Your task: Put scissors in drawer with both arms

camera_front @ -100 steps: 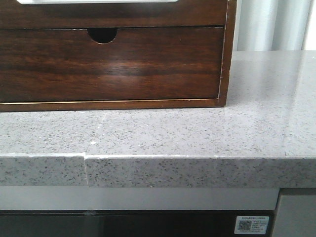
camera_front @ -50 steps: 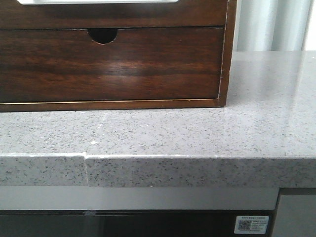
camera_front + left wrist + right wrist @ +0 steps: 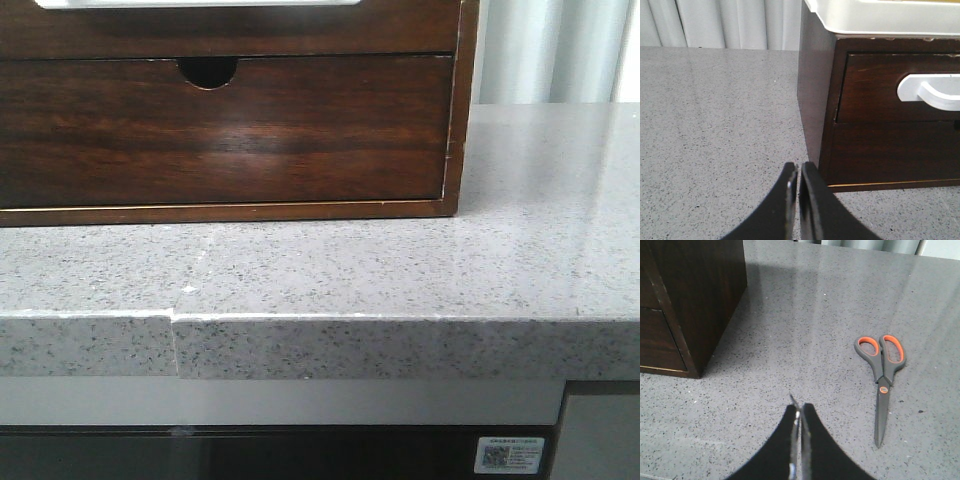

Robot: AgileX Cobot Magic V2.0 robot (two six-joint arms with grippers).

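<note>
Left gripper (image 3: 798, 172) clenched, empty, low over grey countertop (image 3: 715, 125), just left of wooden cabinet (image 3: 815, 90). Drawer (image 3: 875, 95), white handle (image 3: 930, 90), closed. Lower drawer with finger notch (image 3: 208, 72) also closed. Right gripper (image 3: 800, 412) clenched, empty, hovering right of cabinet. Scissors (image 3: 884, 385) flat on countertop farther right, orange-lined handles away, untouched. Judged: opening step, nothing started. Next: left opens for handle pull; right opens over scissors.
</note>
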